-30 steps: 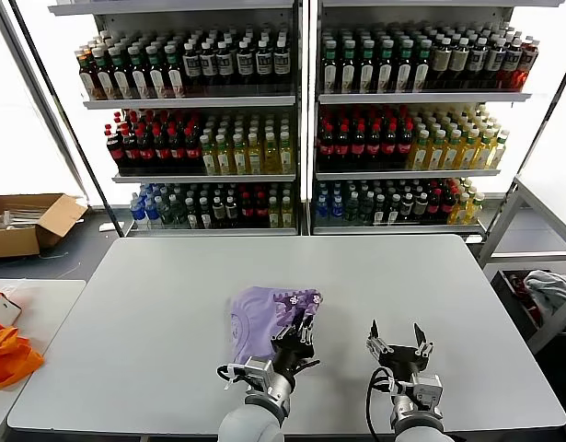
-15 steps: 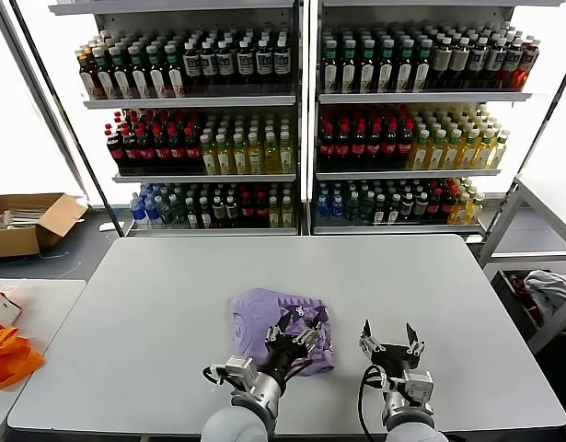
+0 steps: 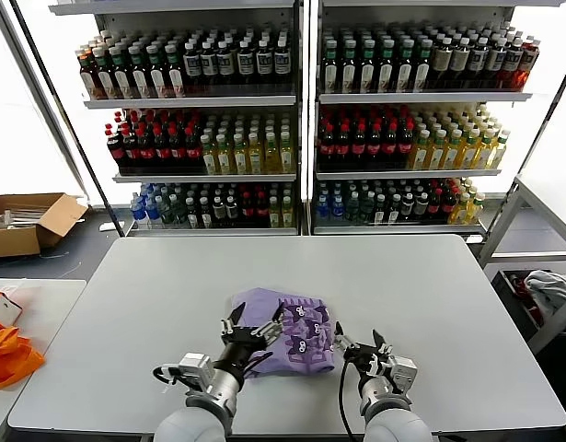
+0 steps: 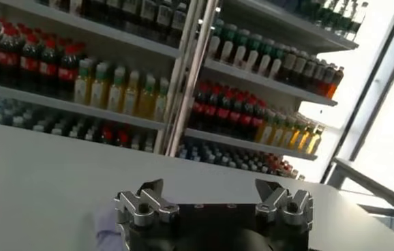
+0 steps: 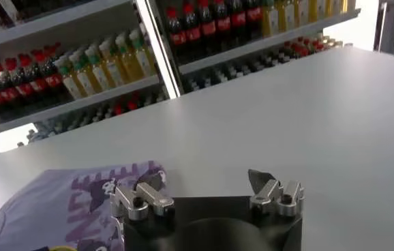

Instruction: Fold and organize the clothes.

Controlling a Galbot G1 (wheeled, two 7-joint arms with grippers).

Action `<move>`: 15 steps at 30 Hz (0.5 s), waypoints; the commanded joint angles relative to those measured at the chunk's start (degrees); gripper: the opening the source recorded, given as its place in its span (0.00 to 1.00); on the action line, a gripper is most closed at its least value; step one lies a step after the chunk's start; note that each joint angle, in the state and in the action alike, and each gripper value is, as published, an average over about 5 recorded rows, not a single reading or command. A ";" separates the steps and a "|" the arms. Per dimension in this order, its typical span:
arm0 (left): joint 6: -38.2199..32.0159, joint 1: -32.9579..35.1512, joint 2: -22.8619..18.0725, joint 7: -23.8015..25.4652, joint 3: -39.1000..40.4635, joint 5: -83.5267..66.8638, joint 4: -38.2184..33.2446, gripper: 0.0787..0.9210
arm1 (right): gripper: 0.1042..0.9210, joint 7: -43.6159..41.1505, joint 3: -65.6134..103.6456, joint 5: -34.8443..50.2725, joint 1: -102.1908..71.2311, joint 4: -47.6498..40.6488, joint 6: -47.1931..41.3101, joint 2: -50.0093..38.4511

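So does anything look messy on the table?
Not really: the lavender short-sleeved T-shirt lies folded into a rough square near the grey table's front edge, printed side partly up, mostly flat.

Head view looks forward and down from above the surface (image 3: 421,285), taking in both arms at the near edge and the bottle shelves (image 3: 301,120) behind. Left wrist view sits low behind its own jaws, facing level across the surface toward the shelves (image 4: 115,82). Right wrist view likewise, close behind its jaws, angled slightly down, sharing the purple shirt (image 5: 54,204) with the head view (image 3: 287,331).
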 commanded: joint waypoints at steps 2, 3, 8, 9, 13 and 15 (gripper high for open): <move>1.82 3.51 1.88 -0.75 -5.68 4.75 -3.58 0.88 | 0.81 5.67 -3.93 8.95 1.35 -2.07 -2.80 -0.25; 1.83 3.59 1.82 -0.75 -5.64 4.86 -3.55 0.88 | 0.78 5.54 -4.09 8.65 1.41 -2.20 -2.79 -0.27; 2.04 3.77 1.64 -0.77 -5.57 5.15 -3.12 0.88 | 0.60 4.86 -5.03 6.97 2.48 -2.20 -2.78 0.05; 2.11 3.80 1.63 -0.77 -5.55 5.15 -3.10 0.88 | 0.57 4.80 -5.19 6.66 2.77 -2.22 -2.79 0.15; 2.33 3.81 1.70 -0.71 -5.54 5.08 -3.05 0.88 | 0.44 4.47 -5.90 5.67 3.89 -2.79 -2.81 0.42; 2.38 3.80 1.79 -0.68 -5.58 4.95 -3.07 0.88 | 0.38 4.45 -6.16 5.42 4.31 -3.51 -2.81 0.56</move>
